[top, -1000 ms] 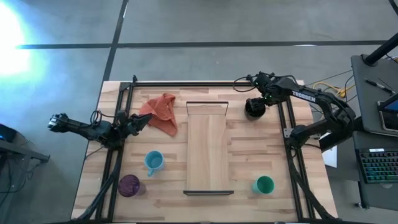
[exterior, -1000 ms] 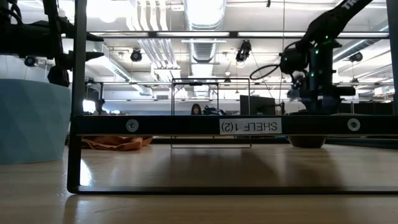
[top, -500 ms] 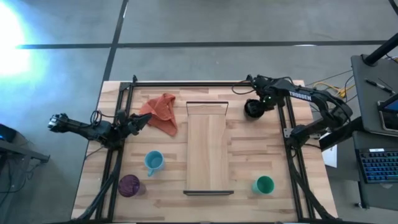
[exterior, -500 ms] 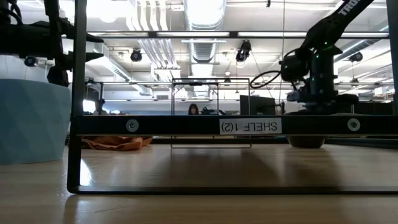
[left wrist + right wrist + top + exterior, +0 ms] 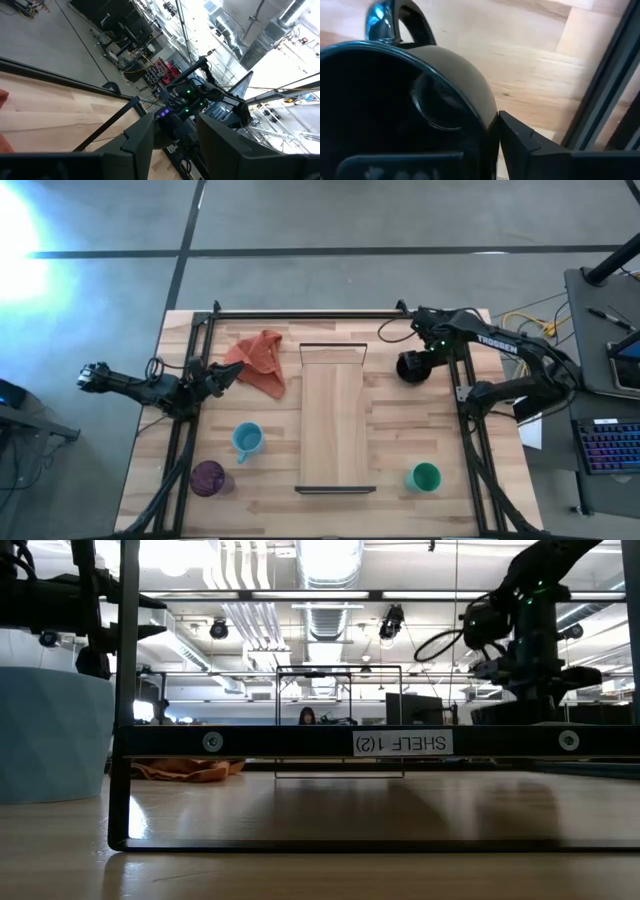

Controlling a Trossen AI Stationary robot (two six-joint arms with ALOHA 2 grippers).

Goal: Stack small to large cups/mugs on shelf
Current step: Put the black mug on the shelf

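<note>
My right gripper (image 5: 420, 360) is shut on the black cup (image 5: 410, 366) at the table's far right, between the shelf and the right frame rail. In the low view the cup (image 5: 512, 712) hangs above the tabletop. The shelf (image 5: 335, 420), a long light wood board with dark end rails, lies in the middle of the table. The light blue cup (image 5: 247, 440) and the purple cup (image 5: 208, 477) stand left of it. The green cup (image 5: 425, 477) stands at its near right. My left gripper (image 5: 232, 375) is open and empty beside the orange cloth (image 5: 262, 360). My right gripper holds the black cup by its side wall at the rim (image 5: 487, 107), one finger inside the cup and one finger (image 5: 520, 145) outside. The fingers come from above, pointing down. The cup hangs upright, clear of the table, its handle (image 5: 415, 20) on the side away from the fingers.
Dark frame rails run along the table's left, right and far sides (image 5: 465, 380). The shelf's near end rail (image 5: 330, 740) crosses the low view. Bare tabletop lies between the shelf and the green cup.
My right gripper has risen and moved a little toward the table's near and right edges, shut on the black cup. The cup stood on the table a second ago and now hangs clear of it, still upright.
</note>
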